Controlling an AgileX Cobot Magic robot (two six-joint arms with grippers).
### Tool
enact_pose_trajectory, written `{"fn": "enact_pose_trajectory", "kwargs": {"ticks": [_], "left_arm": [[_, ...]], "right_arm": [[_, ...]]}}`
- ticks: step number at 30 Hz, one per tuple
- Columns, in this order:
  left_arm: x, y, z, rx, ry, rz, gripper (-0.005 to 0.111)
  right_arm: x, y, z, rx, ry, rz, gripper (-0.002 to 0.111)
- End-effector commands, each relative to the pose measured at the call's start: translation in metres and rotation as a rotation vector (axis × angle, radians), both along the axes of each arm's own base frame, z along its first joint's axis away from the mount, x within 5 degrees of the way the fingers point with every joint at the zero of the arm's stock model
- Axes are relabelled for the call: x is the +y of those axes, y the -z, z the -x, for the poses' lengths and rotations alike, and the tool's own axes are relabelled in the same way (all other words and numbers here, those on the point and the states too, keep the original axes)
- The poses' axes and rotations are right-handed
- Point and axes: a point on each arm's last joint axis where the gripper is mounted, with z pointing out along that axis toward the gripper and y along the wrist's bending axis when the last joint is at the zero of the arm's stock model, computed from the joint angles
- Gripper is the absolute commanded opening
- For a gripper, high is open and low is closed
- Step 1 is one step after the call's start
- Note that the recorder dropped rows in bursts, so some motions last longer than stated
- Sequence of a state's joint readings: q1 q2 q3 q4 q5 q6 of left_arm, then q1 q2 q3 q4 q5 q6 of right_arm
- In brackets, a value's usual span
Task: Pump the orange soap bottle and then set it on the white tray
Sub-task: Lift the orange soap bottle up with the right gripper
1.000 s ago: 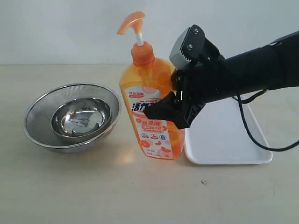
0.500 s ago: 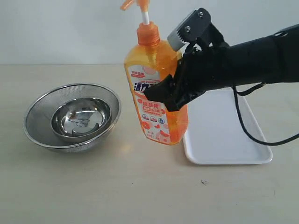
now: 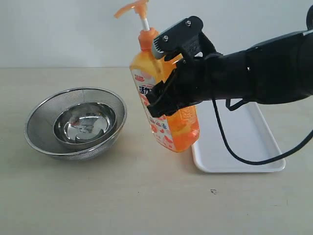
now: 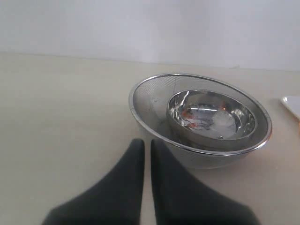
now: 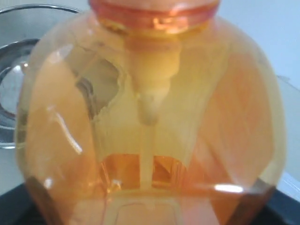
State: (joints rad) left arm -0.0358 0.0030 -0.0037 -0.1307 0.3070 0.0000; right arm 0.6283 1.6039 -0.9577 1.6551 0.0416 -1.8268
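1. The right pincer (image 3: 166, 100) is clenched on the body of the tall, flat-sided, translucent orange soap bottle (image 3: 177, 132). One black finger crosses the front label, and the other is hidden behind the bottle.
2. The bottle is tilted in this grip. Its orange pump head on the white stem (image 3: 143, 23) rises above the pincer and leans away from the arm. Its base hangs below the fingers and appears clear of the pale tabletop (image 3: 122, 196).
3. In the right wrist view the bottle's orange shoulder fills almost the whole picture, close against the pincer's palm.
4. The flat rectangular white plastic tray (image 3: 234, 147) lies on the table below the right pincer's arm, behind the fingers. The bottle is not on it, and its base hangs just beside the tray's near corner.
5. A round steel mesh strainer (image 3: 36, 128) with a smaller shiny steel bowl (image 3: 85, 125) nested inside it sits beyond the right pincer's fingertips, on the far side of the bottle and apart from it.
6. A black cable (image 3: 234, 155) droops from the right arm over the tray.
7. The left pincer (image 4: 146, 144) is closed, with only a thin slit between its dark fingers and nothing in them. The strainer sits just ahead of its tips.
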Motion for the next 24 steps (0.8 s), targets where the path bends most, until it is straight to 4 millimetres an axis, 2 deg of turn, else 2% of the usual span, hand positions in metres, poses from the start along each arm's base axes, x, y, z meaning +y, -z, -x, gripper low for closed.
{"fn": "enact_pose_trajectory", "kwargs": {"ticks": [1,9,13,18,24], "left_arm": [[0.000,0.000,0.000,-0.007,-0.003,-0.009,0.005],[0.000,0.000,0.000,-0.007,-0.003,-0.009,0.005],[0.000,0.000,0.000,-0.007,-0.003,-0.009,0.005],[0.000,0.000,0.000,-0.007,-0.003,-0.009,0.005],[0.000,0.000,0.000,-0.007,-0.003,-0.009,0.005]], "right_arm": [[-0.008,-0.012,-0.003,-0.004,0.137,-0.046,0.000],[-0.012,-0.019,-0.001,-0.002,0.298,-0.101,0.000],[-0.002,-0.029,0.005,-0.123,0.365,-0.143,0.000],[0.017,-0.044,0.016,-0.252,0.347,-0.266,0.000],[0.015,-0.043,0.017,-0.327,0.418,-0.303,0.000]]}}
